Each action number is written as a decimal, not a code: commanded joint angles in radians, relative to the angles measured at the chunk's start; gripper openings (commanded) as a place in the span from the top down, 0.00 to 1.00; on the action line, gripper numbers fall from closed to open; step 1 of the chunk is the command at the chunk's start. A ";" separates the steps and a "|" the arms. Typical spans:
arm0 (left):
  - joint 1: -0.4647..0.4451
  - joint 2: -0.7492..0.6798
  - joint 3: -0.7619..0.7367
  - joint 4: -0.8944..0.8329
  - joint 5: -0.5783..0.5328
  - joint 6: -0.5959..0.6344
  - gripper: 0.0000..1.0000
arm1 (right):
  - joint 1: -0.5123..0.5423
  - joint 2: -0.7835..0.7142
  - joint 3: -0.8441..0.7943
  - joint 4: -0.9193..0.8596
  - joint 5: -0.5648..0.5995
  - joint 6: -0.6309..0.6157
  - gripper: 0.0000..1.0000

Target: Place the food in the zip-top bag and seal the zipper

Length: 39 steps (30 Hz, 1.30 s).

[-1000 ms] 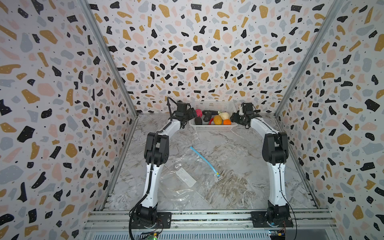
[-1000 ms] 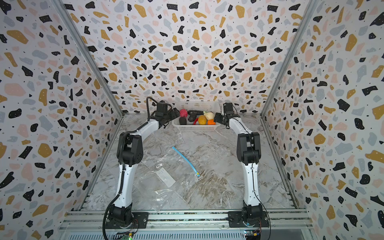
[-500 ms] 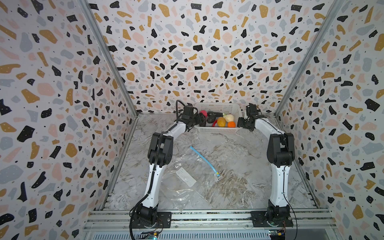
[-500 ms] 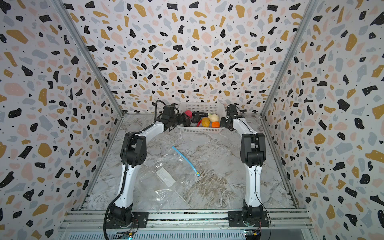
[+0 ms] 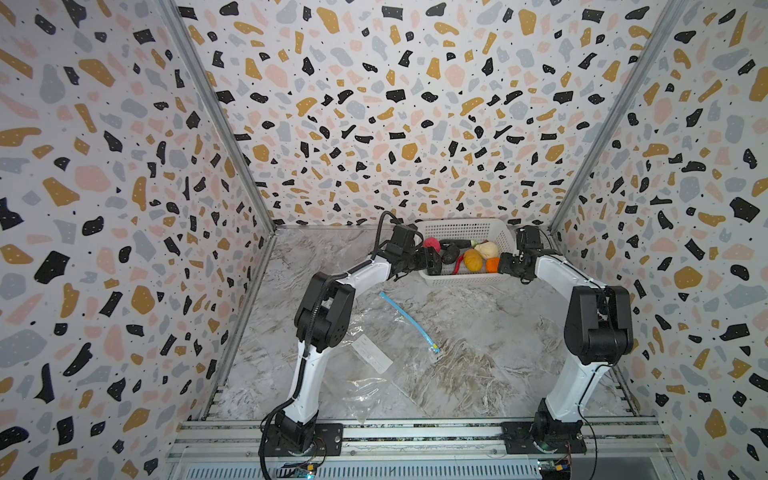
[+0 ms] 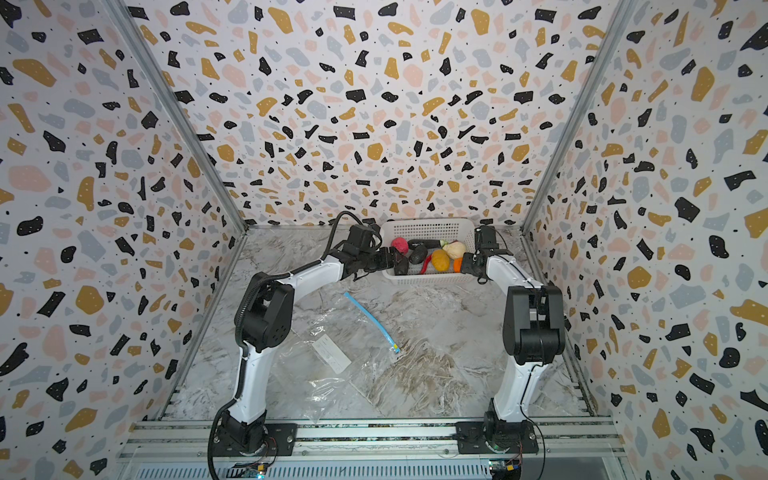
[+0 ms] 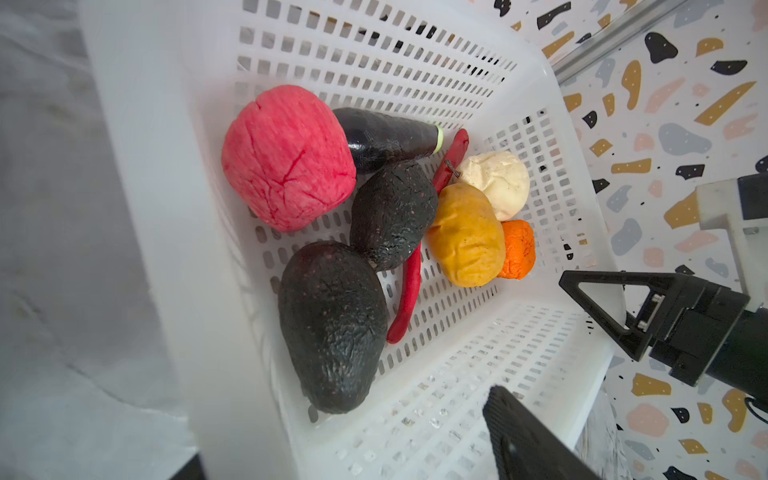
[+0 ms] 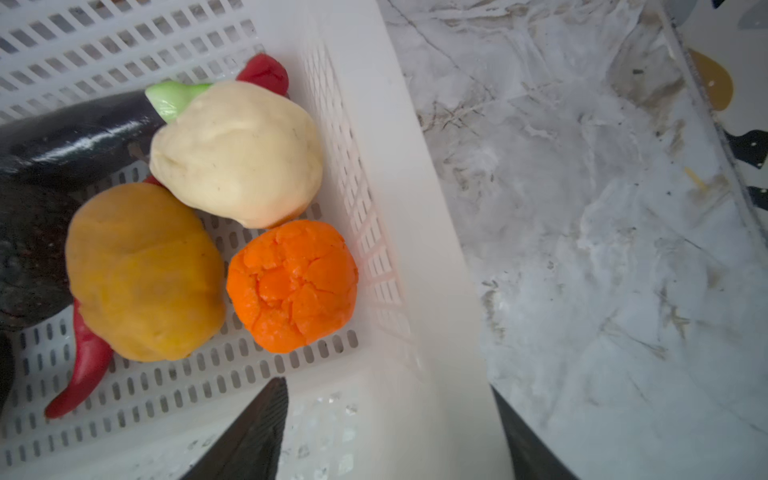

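The clear zip-top bag (image 5: 365,386) lies flat on the marble table (image 5: 498,332) at about 7 o'clock in both top views. Its left edge is hidden behind the left arm (image 5: 324,316), and its outline is hard to trace against the marble. Its white label (image 5: 372,358) shows plainly, as does the light-blue zipper (image 5: 407,318), which slants from 11 toward 5 o'clock with its yellow tab (image 5: 435,345) at the near end.

All the food sits in the white basket (image 5: 461,226) at 12 o'clock, close under the back wall. The pink-red ball (image 7: 286,158) comes first, then the dark pieces (image 7: 332,324). The red chili (image 7: 409,291) is largely in plain view beside them. Next are the yellow-orange ball (image 7: 465,235) and the cream ball (image 7: 496,187), and the orange ball (image 7: 517,249) is beside the yellow-orange one.

The left claw (image 5: 432,262) stands closed astride the basket's 9 o'clock rim and holds it. One of its fingers (image 7: 523,436) shows plainly; the other is cut off at the frame's edge. The right claw (image 5: 503,262) is clenched on the 3 o'clock rim, one finger inside and one outside.

Open marble lies between basket and bag, and to the bag's right at 4 to 5 o'clock.
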 commanded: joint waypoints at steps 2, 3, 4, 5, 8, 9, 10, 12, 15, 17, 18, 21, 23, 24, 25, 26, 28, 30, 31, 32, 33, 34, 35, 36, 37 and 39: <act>-0.017 -0.066 -0.040 0.060 0.033 0.016 0.18 | 0.013 -0.102 -0.123 -0.002 -0.026 -0.001 0.30; -0.021 -0.073 -0.048 0.060 0.032 0.017 0.18 | 0.013 -0.124 -0.151 -0.001 -0.026 0.003 0.30; -0.027 -0.080 -0.056 0.060 0.028 0.018 0.18 | 0.014 -0.145 -0.181 -0.004 -0.025 0.006 0.30; -0.033 -0.086 -0.066 0.062 0.029 0.018 0.18 | 0.014 -0.166 -0.210 -0.002 -0.025 0.007 0.30; -0.046 -0.105 -0.098 0.066 0.027 0.021 0.18 | 0.015 -0.221 -0.271 0.003 -0.015 0.008 0.30; -0.048 -0.112 -0.111 0.069 0.023 0.022 0.18 | 0.014 -0.229 -0.280 0.004 -0.011 0.009 0.30; -0.048 -0.124 -0.131 0.077 0.015 0.023 0.18 | 0.013 -0.238 -0.285 0.006 -0.007 0.006 0.30; -0.045 -0.153 -0.160 0.068 -0.022 0.047 0.17 | 0.014 -0.248 -0.271 0.003 -0.011 -0.008 0.29; -0.035 -0.227 -0.184 -0.030 -0.125 0.116 0.17 | 0.020 -0.295 -0.234 -0.031 -0.077 -0.039 0.29; -0.031 -0.321 -0.292 -0.020 -0.158 0.103 0.16 | 0.043 -0.361 -0.261 -0.010 -0.171 -0.051 0.28; -0.030 -0.367 -0.351 0.002 -0.158 0.087 0.16 | 0.058 -0.387 -0.280 0.004 -0.213 -0.053 0.28; -0.031 -0.506 -0.502 0.036 -0.164 0.055 0.16 | 0.109 -0.468 -0.359 0.090 -0.404 -0.088 0.28; -0.031 -0.588 -0.568 0.040 -0.182 0.049 0.16 | 0.177 -0.515 -0.416 0.153 -0.396 -0.103 0.28; -0.031 -0.613 -0.589 0.052 -0.193 0.051 0.16 | 0.197 -0.519 -0.431 0.165 -0.375 -0.107 0.27; -0.031 -0.627 -0.609 0.079 -0.192 0.050 0.15 | 0.204 -0.509 -0.441 0.173 -0.370 -0.109 0.27; -0.031 -0.623 -0.616 0.097 -0.186 0.052 0.15 | 0.202 -0.488 -0.441 0.170 -0.367 -0.101 0.27; -0.031 -0.572 -0.579 0.077 -0.146 0.073 0.15 | 0.195 -0.457 -0.428 0.156 -0.349 -0.091 0.27; -0.039 -0.516 -0.558 0.087 -0.096 0.062 0.17 | 0.173 -0.447 -0.436 0.167 -0.342 -0.069 0.27; -0.051 -0.498 -0.555 0.109 -0.080 0.054 0.18 | 0.152 -0.442 -0.435 0.166 -0.339 -0.056 0.28; -0.064 -0.484 -0.544 0.122 -0.073 0.052 0.17 | 0.128 -0.440 -0.434 0.163 -0.335 -0.043 0.28; -0.074 -0.472 -0.525 0.120 -0.069 0.054 0.18 | 0.112 -0.435 -0.435 0.163 -0.334 -0.037 0.28; -0.088 -0.454 -0.504 0.116 -0.062 0.056 0.17 | 0.098 -0.432 -0.432 0.158 -0.321 -0.031 0.28; -0.100 -0.437 -0.484 0.111 -0.056 0.059 0.17 | 0.088 -0.428 -0.431 0.156 -0.306 -0.025 0.28; -0.111 -0.422 -0.467 0.105 -0.053 0.061 0.17 | 0.079 -0.424 -0.431 0.154 -0.300 -0.025 0.28; -0.123 -0.406 -0.450 0.101 -0.049 0.063 0.17 | 0.072 -0.421 -0.429 0.153 -0.293 -0.023 0.28; -0.138 -0.389 -0.437 0.097 -0.049 0.065 0.17 | 0.054 -0.409 -0.425 0.145 -0.277 -0.017 0.28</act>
